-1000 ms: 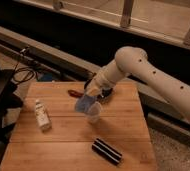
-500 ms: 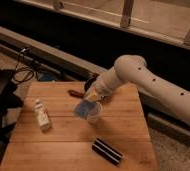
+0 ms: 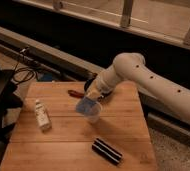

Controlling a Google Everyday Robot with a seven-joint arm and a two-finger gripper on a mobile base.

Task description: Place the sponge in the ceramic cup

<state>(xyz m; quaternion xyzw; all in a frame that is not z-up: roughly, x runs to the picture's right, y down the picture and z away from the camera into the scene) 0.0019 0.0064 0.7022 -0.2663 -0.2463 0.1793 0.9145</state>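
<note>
The blue-grey sponge [image 3: 86, 106] hangs tilted right over the mouth of the pale ceramic cup [image 3: 93, 116], which stands near the middle of the wooden table [image 3: 63, 140]. My gripper [image 3: 93, 96] reaches down from the white arm at upper right and holds the sponge's upper edge. The sponge's lower edge overlaps the cup's rim; whether it touches is unclear.
A small white bottle [image 3: 42, 116] lies on the left of the table. A black block with white stripes [image 3: 107, 150] sits near the front edge. A red-handled item [image 3: 76, 93] lies behind the cup, with a dark round bowl [image 3: 92, 82] partly hidden by the arm. Cables lie at far left.
The arm has moved slightly downward, keeping the sponge over the cup's opening.
</note>
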